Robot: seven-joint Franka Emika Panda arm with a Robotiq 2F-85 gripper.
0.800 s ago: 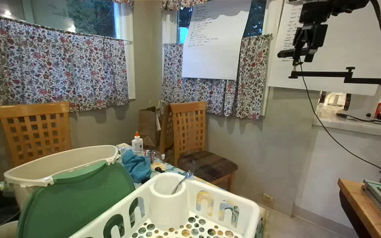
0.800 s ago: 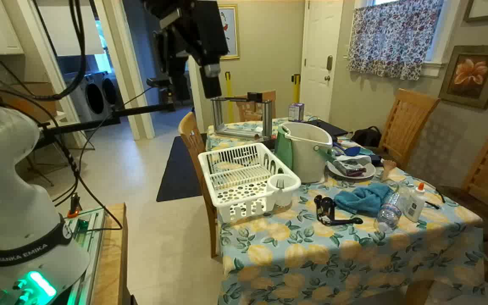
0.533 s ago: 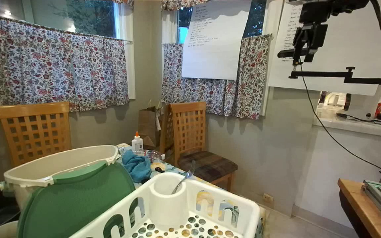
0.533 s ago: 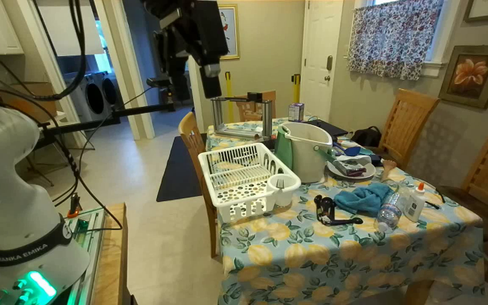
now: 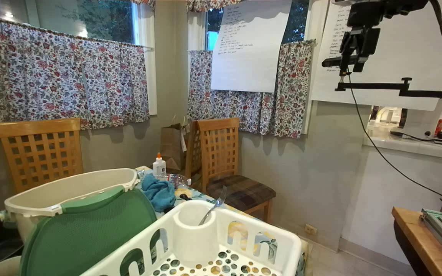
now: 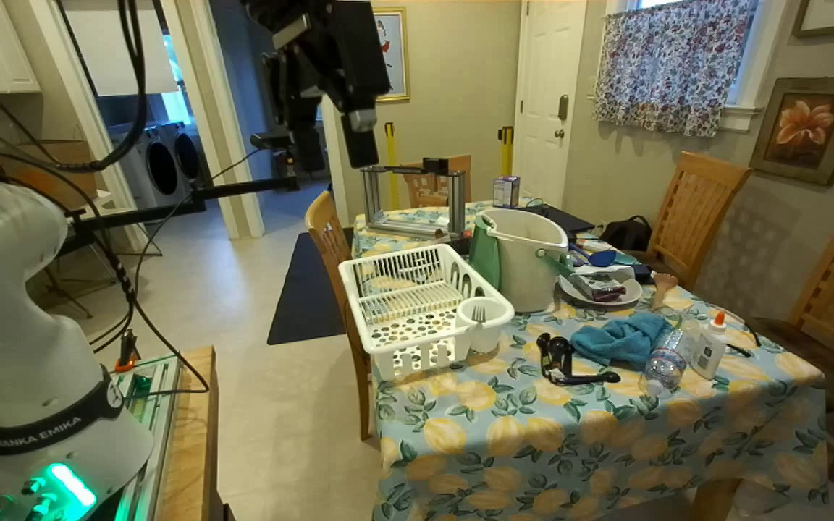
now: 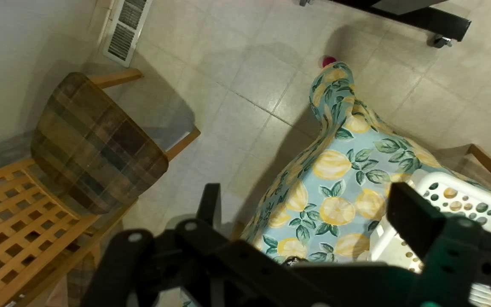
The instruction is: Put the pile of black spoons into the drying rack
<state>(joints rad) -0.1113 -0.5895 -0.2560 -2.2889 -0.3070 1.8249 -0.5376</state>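
Black band lettered "ANKA EMIKA" rings the robot arm; handwriting on a paper sheet before floral curtains is too small to read. Glossy black spoons lie heaped on a lemon-print tablecloth beside a teal towel, near the white drying rack. Higher up, the gripper stands with fingers spread apart.

The drying rack is white; under it, the tablecloth is pale blue with a yellow-lemon, green-leaf print. Beside the rack, the bucket is cream; near the rack, what look like spoons are black.
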